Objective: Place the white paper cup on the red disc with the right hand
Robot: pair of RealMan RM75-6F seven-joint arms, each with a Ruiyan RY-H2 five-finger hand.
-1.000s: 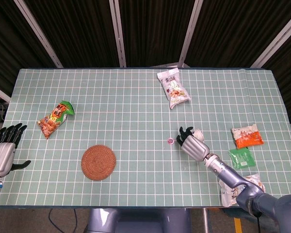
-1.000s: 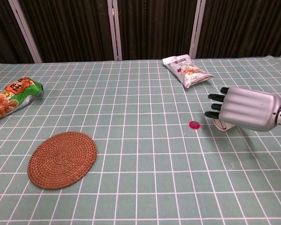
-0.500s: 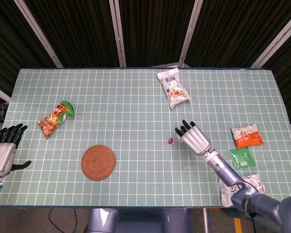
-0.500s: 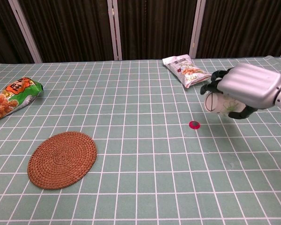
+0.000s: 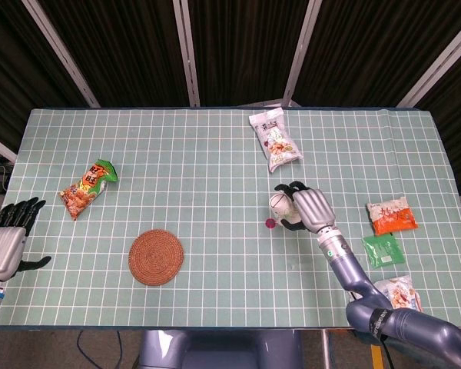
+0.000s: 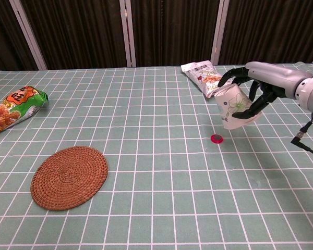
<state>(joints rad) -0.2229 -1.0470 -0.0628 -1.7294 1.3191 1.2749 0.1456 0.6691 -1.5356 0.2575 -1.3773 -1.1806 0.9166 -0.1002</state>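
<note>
Carry step, cup in transit. My right hand [image 6: 263,86] grips the white paper cup [image 6: 233,107] around its side wall, fingers wrapped over the top and far side. The cup is off the table, tilted, closed base turned toward the left of the chest view, and it hangs just up and to the right of the red disc [image 6: 216,138] without touching it. In the head view the cup [image 5: 280,204] sits just above the disc [image 5: 270,224], with my right hand [image 5: 310,207] beside it.

Judgement: about halfway; the lift is done, placement is not. The next move calls for a short shift toward the disc, righting the cup so it stands level, lowering it centred, then letting go. The disc is much smaller than the cup, so centring will go blind once the cup covers it.

My left hand [image 5: 6,240] rests well away from the disc at the table's left edge, fingers apart, holding nothing.

Hard to make out: the thumb's contact on the cup, hidden behind the wall; the cup's mouth; its true height over the disc. My right arm is cut off by the frame.
</note>
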